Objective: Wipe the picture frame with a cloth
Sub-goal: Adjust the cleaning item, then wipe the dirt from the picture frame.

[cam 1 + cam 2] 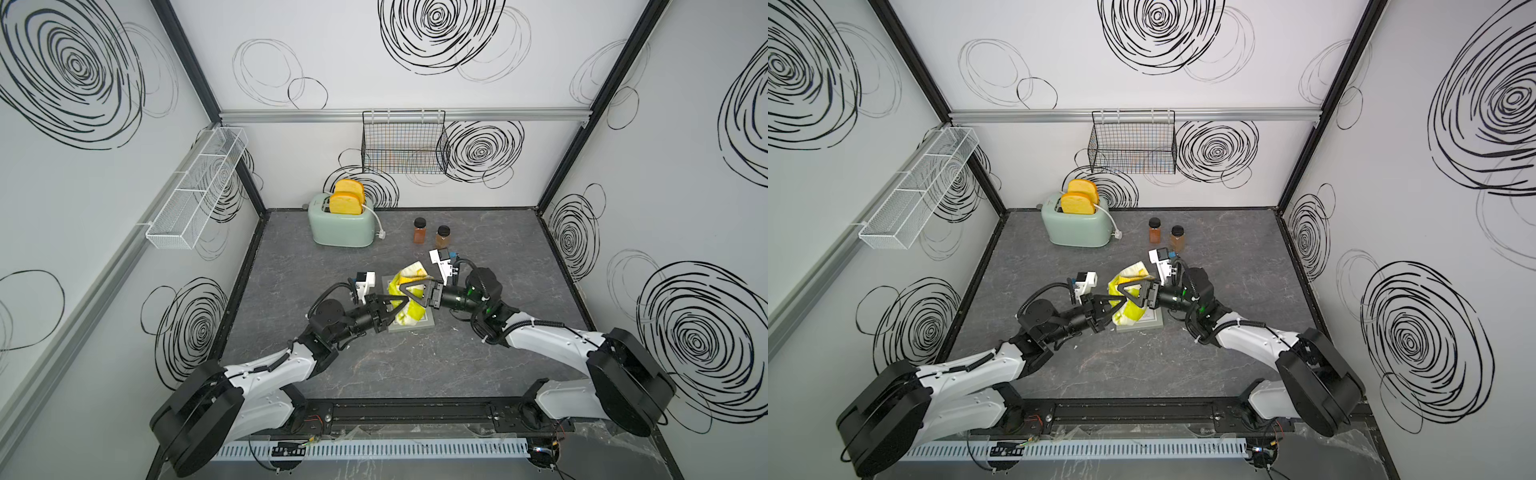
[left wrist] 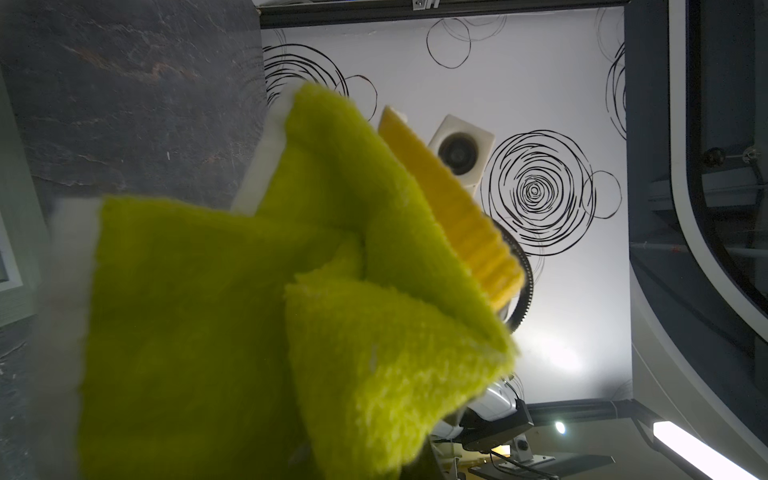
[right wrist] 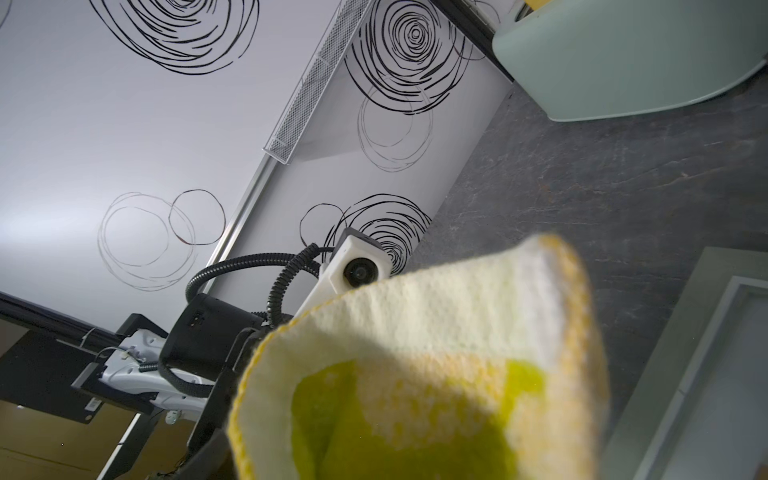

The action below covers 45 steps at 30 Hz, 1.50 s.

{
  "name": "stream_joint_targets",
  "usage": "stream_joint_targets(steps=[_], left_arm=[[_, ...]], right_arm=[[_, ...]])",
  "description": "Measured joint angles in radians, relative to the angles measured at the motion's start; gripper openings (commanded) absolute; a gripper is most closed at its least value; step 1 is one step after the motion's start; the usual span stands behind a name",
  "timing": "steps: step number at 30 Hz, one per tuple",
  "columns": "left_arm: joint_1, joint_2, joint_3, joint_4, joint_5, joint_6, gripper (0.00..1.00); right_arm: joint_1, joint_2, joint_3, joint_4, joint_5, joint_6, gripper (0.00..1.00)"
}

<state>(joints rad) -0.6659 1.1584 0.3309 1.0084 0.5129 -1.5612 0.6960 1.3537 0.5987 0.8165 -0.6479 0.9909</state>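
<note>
Two arms share one build: round black base housings, white shell links with small screws, black cylindrical joints toward the wrists. Black ribbed cables loop along each arm, tied with white zip ties. A boxy white wrist camera (image 1: pixel 365 279) tops each forearm. Green lights glow on the right arm's black wrist joint (image 1: pixel 471 291)

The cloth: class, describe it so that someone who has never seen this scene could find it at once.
Start at the mint toaster at the back of the dark table and come forward to the middle, where the two arms meet. The cloth is bunched there over the grey picture frame. It is the only soft thing: fuzzy yellow-green with cream patches.
</note>
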Motion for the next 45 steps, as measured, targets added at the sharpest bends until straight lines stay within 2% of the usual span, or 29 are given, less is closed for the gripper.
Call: stream_joint_targets(steps=[2,5,7,8,10,12,15,16,21,24,25,26,29,30,31,37,45], left_arm=[[0.006,0.003,0.0,0.012,0.009,-0.002,0.0],[0.024,-0.008,0.008,-0.014,0.025,0.013,0.0],[0.039,-0.032,0.022,-0.054,0.037,0.037,0.01],[0.044,-0.043,0.031,-0.073,0.044,0.048,0.09],[0.051,-0.059,0.044,-0.104,0.057,0.075,0.38],[0.055,-0.073,0.052,-0.138,0.064,0.097,0.5],[0.064,-0.101,0.075,-0.234,0.071,0.154,0.79],[0.067,-0.114,0.084,-0.276,0.07,0.182,0.85],[0.1,-0.195,0.137,-0.531,0.056,0.323,0.88],[0.143,-0.267,0.185,-0.738,-0.015,0.441,0.85],[0.153,-0.284,0.2,-0.79,-0.047,0.475,0.81],[0.161,-0.297,0.214,-0.839,-0.075,0.508,0.72],[0.156,-0.282,0.207,-0.876,-0.146,0.562,0.3],[0.137,-0.262,0.188,-0.867,-0.169,0.575,0.11],[0.116,-0.241,0.172,-0.859,-0.192,0.578,0.0],[-0.082,-0.061,0.114,-0.813,-0.322,0.658,0.0],[-0.115,0.078,0.061,-0.519,-0.372,0.724,0.0]], right_arm=[[-0.002,0.005,0.001,0.011,-0.014,0.015,0.48],[-0.005,-0.011,0.006,0.005,-0.018,0.008,0.39],[-0.008,-0.031,0.006,-0.004,-0.013,0.003,0.24],[-0.009,-0.04,0.006,-0.006,-0.01,0.001,0.16],[-0.013,-0.063,0.007,-0.014,-0.005,-0.008,0.0],[-0.02,-0.078,0.008,-0.028,-0.004,-0.012,0.0],[-0.04,-0.085,0.008,-0.055,-0.001,-0.018,0.0],[-0.047,-0.085,0.008,-0.064,0.0,-0.021,0.0],[-0.084,-0.105,0.016,-0.171,0.033,-0.085,0.0],[-0.101,-0.119,0.064,-0.314,0.108,-0.188,0.0],[-0.103,-0.119,0.087,-0.36,0.138,-0.224,0.0],[-0.105,-0.119,0.109,-0.403,0.175,-0.27,0.0],[-0.107,-0.084,0.162,-0.482,0.258,-0.38,0.0],[-0.107,-0.048,0.186,-0.501,0.284,-0.418,0.0],[-0.107,-0.008,0.207,-0.513,0.306,-0.447,0.0],[-0.106,0.296,0.363,-0.606,0.4,-0.582,0.0],[-0.088,0.559,0.677,-0.669,0.469,-0.717,0.0]])
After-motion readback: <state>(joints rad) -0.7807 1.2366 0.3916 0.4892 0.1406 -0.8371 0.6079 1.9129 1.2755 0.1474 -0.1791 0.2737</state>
